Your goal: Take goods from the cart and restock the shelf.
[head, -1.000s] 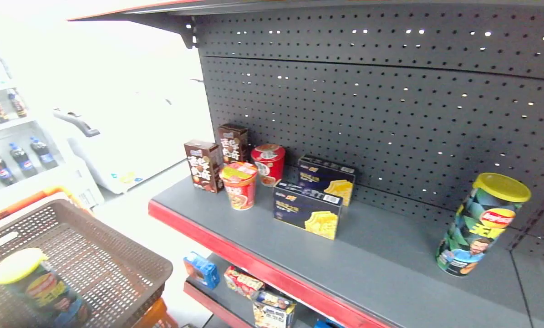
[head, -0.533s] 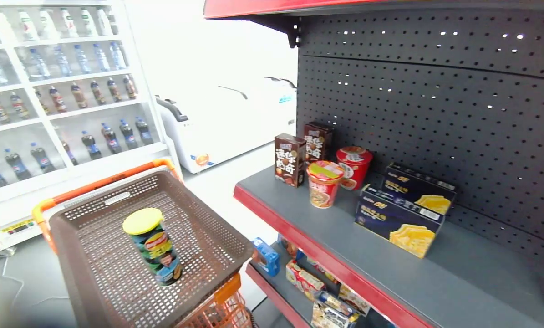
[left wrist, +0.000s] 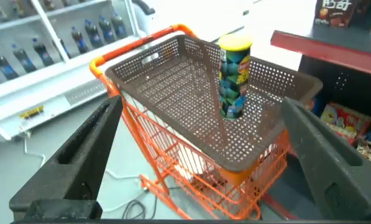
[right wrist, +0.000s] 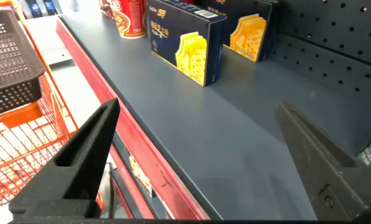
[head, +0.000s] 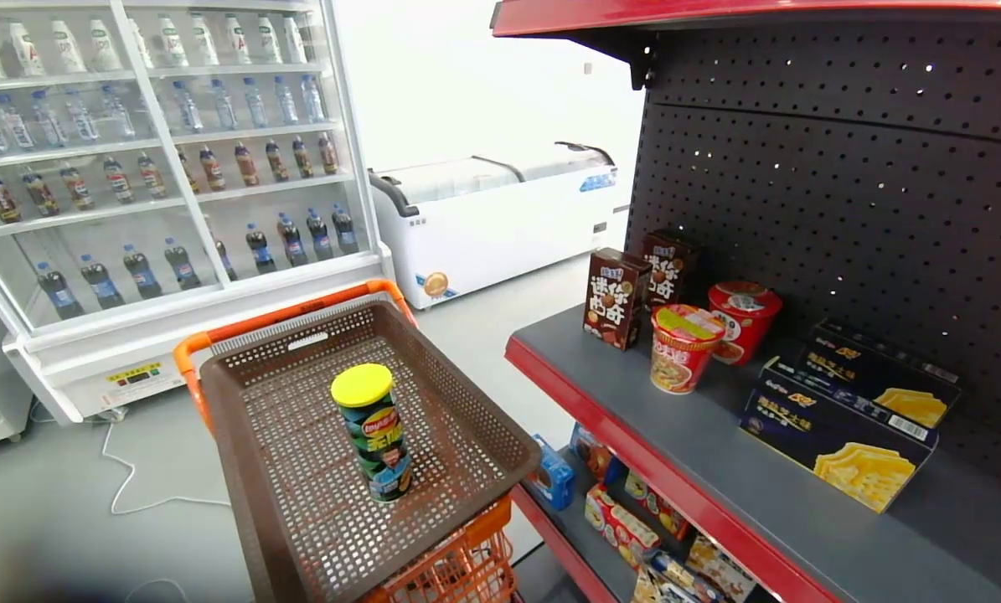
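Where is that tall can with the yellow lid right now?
In the head view the can stands upright in the brown basket atop the orange cart, to the left of the grey shelf.

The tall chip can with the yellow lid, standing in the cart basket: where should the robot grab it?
Around the middle of its round body, from the side. The tall cylindrical chip can with the yellow lid stands upright, alone in the brown perforated plastic basket, so a sideways squeeze fits. The open left pincer faces it, probably the handiest.
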You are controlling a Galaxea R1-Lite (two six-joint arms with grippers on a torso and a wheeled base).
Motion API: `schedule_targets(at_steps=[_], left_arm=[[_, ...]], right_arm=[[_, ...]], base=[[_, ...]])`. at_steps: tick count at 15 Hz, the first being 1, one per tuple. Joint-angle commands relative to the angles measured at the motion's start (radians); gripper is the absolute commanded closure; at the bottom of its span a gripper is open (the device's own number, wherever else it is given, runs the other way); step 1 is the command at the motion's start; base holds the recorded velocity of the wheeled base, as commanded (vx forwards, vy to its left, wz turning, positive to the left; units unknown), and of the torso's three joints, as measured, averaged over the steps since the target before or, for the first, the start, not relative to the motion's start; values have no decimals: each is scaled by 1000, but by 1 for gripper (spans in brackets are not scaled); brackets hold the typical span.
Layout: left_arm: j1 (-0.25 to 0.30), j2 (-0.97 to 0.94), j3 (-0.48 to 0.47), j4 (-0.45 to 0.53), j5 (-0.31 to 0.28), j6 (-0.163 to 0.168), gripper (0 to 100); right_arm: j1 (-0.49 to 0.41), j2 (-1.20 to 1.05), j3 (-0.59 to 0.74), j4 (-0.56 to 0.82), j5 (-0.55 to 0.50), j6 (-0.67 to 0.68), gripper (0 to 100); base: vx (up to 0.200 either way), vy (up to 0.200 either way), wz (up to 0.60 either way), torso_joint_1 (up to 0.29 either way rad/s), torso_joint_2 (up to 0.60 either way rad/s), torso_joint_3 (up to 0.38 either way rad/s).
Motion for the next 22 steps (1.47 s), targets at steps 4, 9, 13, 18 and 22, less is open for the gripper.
schedule_targets(at_steps=[4, 9, 13, 18, 22], left_arm=[[48, 794, -243, -83, -19, -15, 0], [50, 1190, -108, -583, -235, -26, 0], [25, 1362, -30, -807, -345, -26, 0], [18, 1540, -36, -955, -353, -17, 0], [5, 1711, -47, -1073, -350, 118, 0]], right_arm=[[1, 0, 0, -1, 0, -1, 0], [1, 0, 0, -1, 0, 1, 0], [1, 0, 0, -1, 0, 1, 0], [1, 0, 0, -1, 0, -1, 0], [1, 0, 0, -1, 0, 1, 0]], base=[[0, 0, 0, 0, 0, 0], [0, 0, 0, 0, 0, 0], [0, 0, 0, 0, 0, 0], [0, 0, 0, 0, 0, 0], [0, 0, 0, 0, 0, 0]])
